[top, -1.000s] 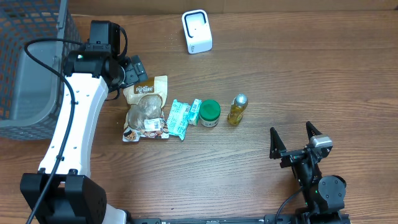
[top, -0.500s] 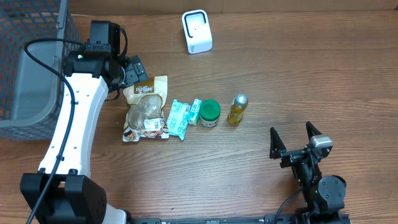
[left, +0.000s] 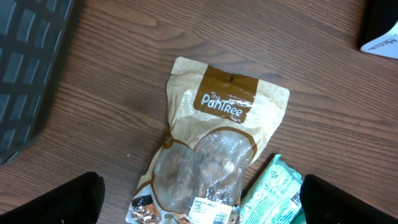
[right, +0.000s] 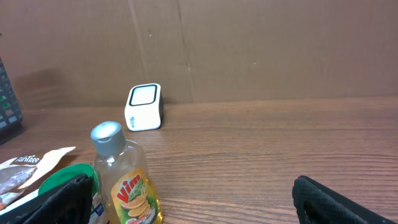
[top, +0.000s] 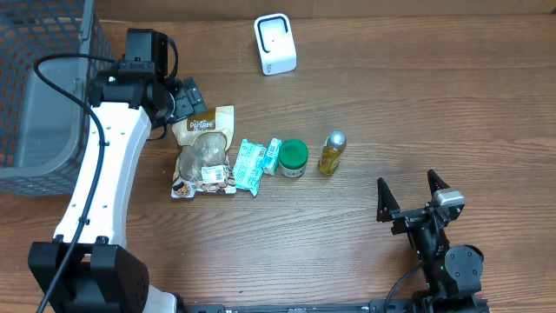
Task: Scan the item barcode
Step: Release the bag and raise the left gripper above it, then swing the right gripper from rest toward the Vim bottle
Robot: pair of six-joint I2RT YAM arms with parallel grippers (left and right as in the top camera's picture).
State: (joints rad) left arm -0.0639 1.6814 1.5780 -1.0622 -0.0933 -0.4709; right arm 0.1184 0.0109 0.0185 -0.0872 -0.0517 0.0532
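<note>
From above, the left gripper (top: 185, 97) hangs over the far end of the brown paper snack pouch (top: 205, 152) with a clear window. The pouch lies flat on the wooden table (top: 391, 104), left of centre. To its right runs a row: a teal plastic packet (top: 251, 165) just beside it, a round green-lidded jar (top: 293, 158), then an upright clear bottle of yellow liquid (top: 331, 153) with a silver cap. The white box-shaped barcode scanner (top: 274, 43) stands at the far edge, well apart from the pouch. A grey plastic basket (top: 43, 87) fills the far left corner. The right gripper (top: 408, 193) sits near and to the right, away from the row, its fingers spread wide around nothing. Set against the frame a second ago, nothing has shifted — arms and items lie as they did.

In the left wrist view, the left gripper (left: 202, 202) shows only dark fingertips at the two lower corners, spread wide, with the snack pouch (left: 211, 149) lying flat below and the teal plastic packet (left: 273, 186) beside it.

In the right wrist view, the right gripper (right: 199, 202) is just as wide — the bottle of yellow liquid (right: 127, 180) stands left, the barcode scanner (right: 144, 107) far behind it.
</note>
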